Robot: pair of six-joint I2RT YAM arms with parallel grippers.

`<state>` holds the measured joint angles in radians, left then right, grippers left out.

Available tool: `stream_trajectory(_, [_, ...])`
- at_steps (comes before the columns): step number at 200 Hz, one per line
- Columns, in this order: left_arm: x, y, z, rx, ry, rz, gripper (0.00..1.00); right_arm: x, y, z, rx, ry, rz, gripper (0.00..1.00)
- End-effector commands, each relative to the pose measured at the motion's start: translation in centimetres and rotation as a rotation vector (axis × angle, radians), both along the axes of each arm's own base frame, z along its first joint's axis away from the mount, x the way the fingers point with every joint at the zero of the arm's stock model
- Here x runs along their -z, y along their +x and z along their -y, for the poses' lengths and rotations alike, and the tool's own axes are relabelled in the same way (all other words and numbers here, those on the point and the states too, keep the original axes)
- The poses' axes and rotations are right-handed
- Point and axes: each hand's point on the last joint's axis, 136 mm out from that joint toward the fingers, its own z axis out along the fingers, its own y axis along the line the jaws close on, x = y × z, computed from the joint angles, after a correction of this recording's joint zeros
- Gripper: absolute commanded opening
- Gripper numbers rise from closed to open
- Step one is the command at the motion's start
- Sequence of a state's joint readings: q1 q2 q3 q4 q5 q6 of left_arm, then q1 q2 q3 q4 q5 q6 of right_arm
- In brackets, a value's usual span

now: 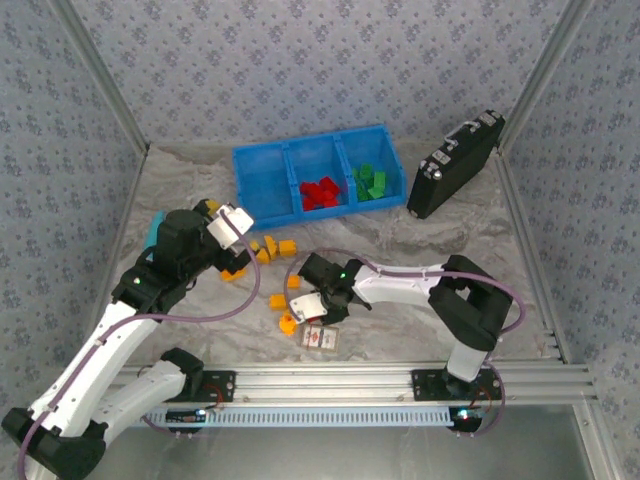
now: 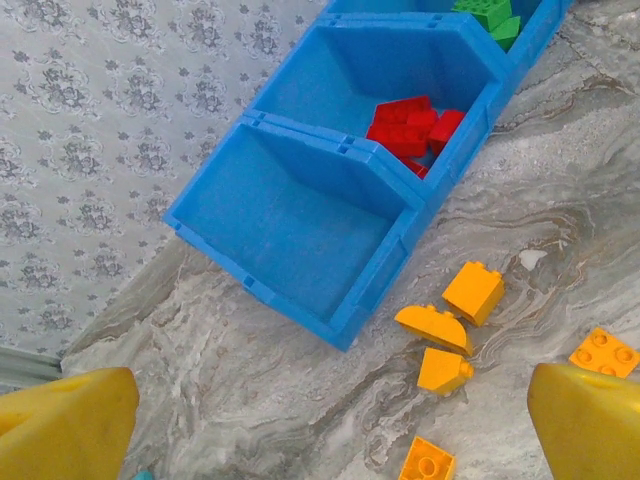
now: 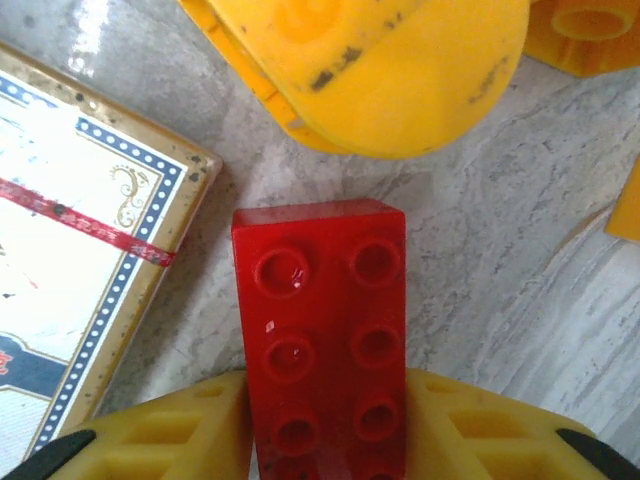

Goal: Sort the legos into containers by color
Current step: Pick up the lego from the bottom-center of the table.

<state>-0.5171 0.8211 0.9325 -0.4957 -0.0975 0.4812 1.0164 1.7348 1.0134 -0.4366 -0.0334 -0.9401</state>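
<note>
Gripping the red brick [image 3: 320, 300] in our right gripper [image 3: 325, 430], just beside the card box [image 3: 90, 270]. Our left gripper [image 2: 325, 430] hangs wide open, empty.

Finishes on the marbled tabletop [image 3: 500, 250]
The red brick [image 3: 320, 330] is glossy, smooth plastic; the card box [image 3: 80, 250] at its nine o'clock, scuffed card; the blue tray [image 2: 300, 230], matt grainy plastic.

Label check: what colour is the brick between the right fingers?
Red brick; best in right wrist view.
</note>
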Motion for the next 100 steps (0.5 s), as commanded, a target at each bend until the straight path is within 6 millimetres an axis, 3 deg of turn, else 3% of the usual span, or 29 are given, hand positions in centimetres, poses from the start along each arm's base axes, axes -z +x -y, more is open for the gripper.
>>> stream_trajectory(1, [-0.3,0.3,0.1,-0.003,-0.023,0.013,1.00,0.3,0.5,0.3,0.002,-0.022,0.003,0.36])
stream_trajectory(50, [0.2,0.7,-0.3,-0.036,-0.038,0.003,1.00,-1.8,3.5,0.6,0.092,0.029,0.059,0.27])
stream_trajectory(100, [0.6,0.9,-0.7,-0.059,-0.067,0.003,1.00,-6.9,10.2,0.7,0.271,0.192,0.159,0.22])
